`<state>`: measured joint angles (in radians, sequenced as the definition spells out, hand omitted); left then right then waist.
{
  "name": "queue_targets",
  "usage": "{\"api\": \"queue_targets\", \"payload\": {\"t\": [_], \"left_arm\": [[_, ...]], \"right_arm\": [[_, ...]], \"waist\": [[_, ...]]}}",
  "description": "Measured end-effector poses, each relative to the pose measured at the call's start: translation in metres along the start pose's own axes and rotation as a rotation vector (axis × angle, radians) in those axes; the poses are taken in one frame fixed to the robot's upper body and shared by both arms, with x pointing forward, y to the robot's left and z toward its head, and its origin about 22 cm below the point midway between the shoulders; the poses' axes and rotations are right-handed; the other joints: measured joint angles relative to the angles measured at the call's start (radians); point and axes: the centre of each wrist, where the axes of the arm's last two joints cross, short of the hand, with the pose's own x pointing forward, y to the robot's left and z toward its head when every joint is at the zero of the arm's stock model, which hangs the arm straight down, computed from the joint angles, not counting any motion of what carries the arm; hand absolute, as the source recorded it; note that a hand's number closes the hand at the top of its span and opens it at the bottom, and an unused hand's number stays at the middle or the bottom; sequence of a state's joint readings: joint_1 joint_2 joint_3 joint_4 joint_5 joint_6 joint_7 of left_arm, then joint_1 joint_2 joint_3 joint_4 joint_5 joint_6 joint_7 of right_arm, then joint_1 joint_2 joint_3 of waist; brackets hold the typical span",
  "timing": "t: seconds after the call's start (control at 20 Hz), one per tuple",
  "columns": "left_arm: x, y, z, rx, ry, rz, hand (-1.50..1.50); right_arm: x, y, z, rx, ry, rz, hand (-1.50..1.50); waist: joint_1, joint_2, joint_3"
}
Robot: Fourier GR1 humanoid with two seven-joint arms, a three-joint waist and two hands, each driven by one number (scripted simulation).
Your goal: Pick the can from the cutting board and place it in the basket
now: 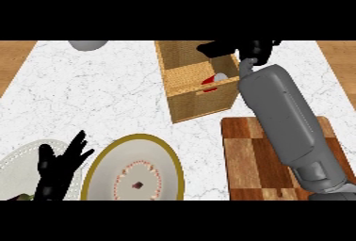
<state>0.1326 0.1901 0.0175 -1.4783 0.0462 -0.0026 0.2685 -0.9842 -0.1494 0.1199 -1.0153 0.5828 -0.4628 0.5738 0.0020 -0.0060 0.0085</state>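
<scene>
**Head view: can in basket, placement nearly complete**

The can (215, 79) lies inside the basket (198, 101) at far centre, off the cutting board (243, 160). The right hand (240, 49) hovers over the basket's far rim; whether it is open or closed cannot be determined. The left hand (55, 172) rests open, near left. Judged remaining: withdraw the right hand.

A white marble bench (104, 94) with faint grey veins stands before me (evenly lit all over); brown wooden floor (15, 59) shows beyond its two far corners.
</scene>
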Motion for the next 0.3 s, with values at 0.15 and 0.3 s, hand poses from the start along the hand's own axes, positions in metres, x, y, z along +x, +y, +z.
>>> {"api": "queue_targets", "payload": {"t": [0.15,0.3], "left_arm": [[0.003,0.007,0.001,-0.001,0.012,0.007,0.0],[0.0,0.009,0.0,0.008,0.02,0.008,0.0]], "right_arm": [[-0.01,-0.022,-0.004,-0.043,0.034,-0.039,-1.5],[-0.026,-0.05,-0.006,-0.08,0.068,-0.049,-1.5]], "waist": [[-0.006,-0.001,-0.002],[-0.012,-0.002,-0.001]]}}
